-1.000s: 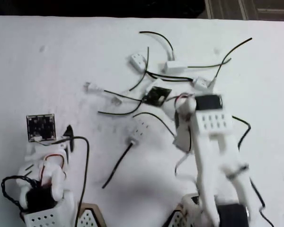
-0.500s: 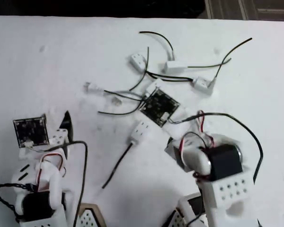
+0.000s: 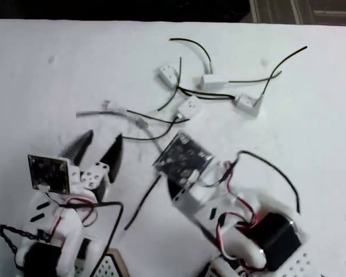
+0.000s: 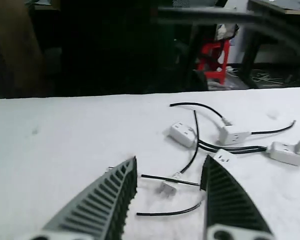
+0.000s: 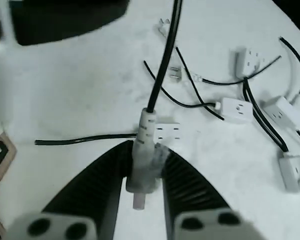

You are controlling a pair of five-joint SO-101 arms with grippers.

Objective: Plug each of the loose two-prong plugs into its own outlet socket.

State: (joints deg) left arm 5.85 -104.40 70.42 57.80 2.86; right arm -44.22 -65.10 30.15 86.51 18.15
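- Right pincer [image 5: 145,149] is clamped on a grey-white plug [image 5: 143,172].
- We see the plug's long axis lying along the fingers. Its black cord [image 5: 165,60] leaves past the fingertips, and its stub end points back toward the wrist.
- An outlet socket [image 5: 168,132] lies on the table just beyond those fingertips.
- Left pincer [image 4: 170,161] is spread wide, gripping nothing.
- A loose plug [image 4: 166,188] lies just ahead of its gap; we cannot tell which way its prongs point.
- A cluster of sockets [image 4: 183,134] sits farther ahead.
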